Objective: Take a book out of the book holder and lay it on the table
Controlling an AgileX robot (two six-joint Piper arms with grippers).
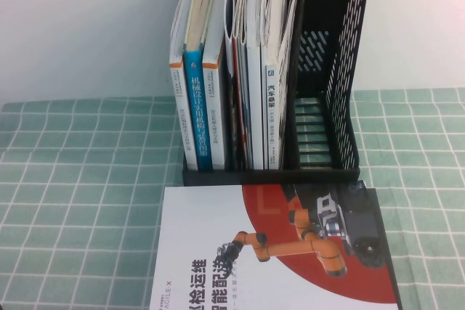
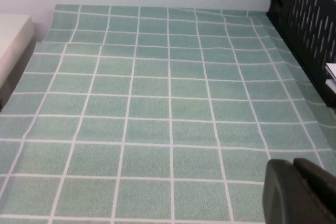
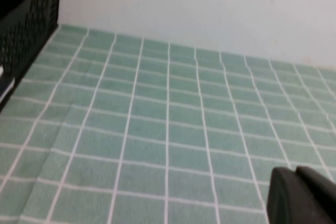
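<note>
The book (image 1: 240,252) lies flat on the table (image 1: 73,179) in front of the book holder (image 1: 341,70), white front up with the red circle and orange robot arm showing. Its near edge runs out of the high view. The black holder stands upright at the back with several other books (image 1: 218,70) in its left slots, and its right slot is empty. Neither arm shows in the high view. My left gripper (image 2: 292,163) is shut and empty over bare cloth, left of the holder (image 2: 304,14). My right gripper (image 3: 295,171) is shut and empty over bare cloth, right of the holder (image 3: 26,14).
A white wall stands behind the table. A pale block (image 2: 10,40) sits beyond the cloth's edge in the left wrist view. Cloth lies bare on both sides of the holder.
</note>
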